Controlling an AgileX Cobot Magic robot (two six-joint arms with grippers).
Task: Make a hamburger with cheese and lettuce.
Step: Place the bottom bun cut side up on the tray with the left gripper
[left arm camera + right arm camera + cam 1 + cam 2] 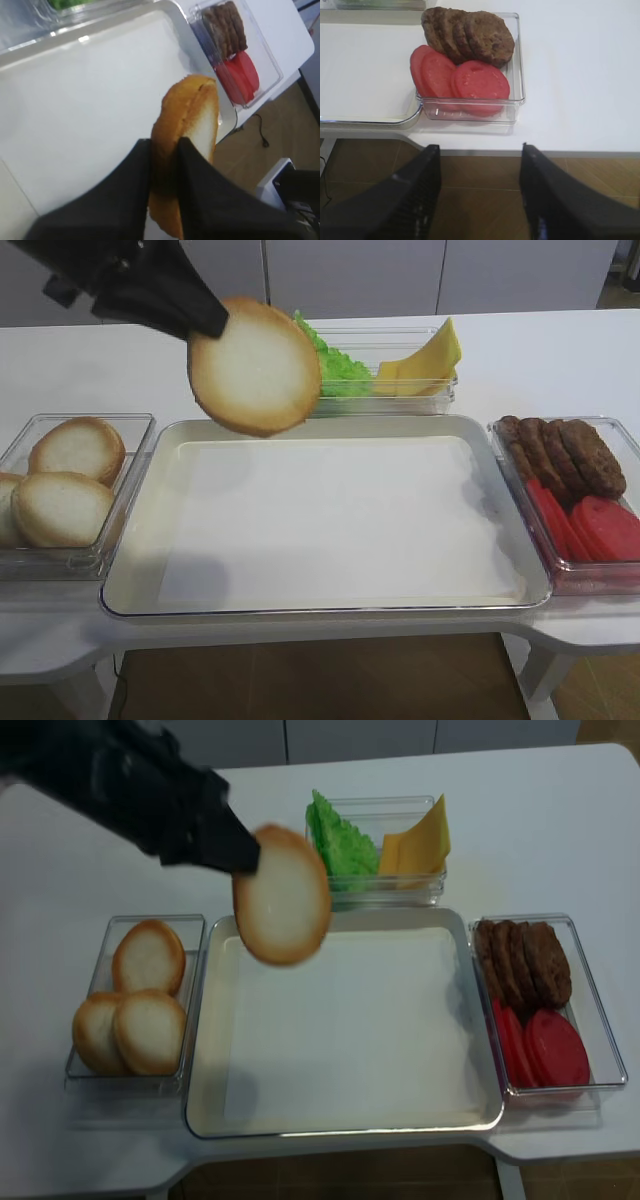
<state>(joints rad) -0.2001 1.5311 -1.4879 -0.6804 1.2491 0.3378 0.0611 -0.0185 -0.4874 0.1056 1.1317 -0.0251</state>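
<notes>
You are only at the start: your left gripper point(205, 325) pinches one bun half point(256, 367) by its rim above the bare tray point(140, 540), right gripper point(479, 192) spread empty, cheese point(425, 365) and lettuce point(335, 365) beyond, untouched.

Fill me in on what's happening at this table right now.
The left pincer is shut on a bun half, holding it in the air above the back left corner of the big tray, which has nothing on it yet. The right pincer hangs open off the table's front edge, near the box of patties and tomato slices. Lettuce and cheese sit untouched in the back box; three more buns wait on the left.
</notes>
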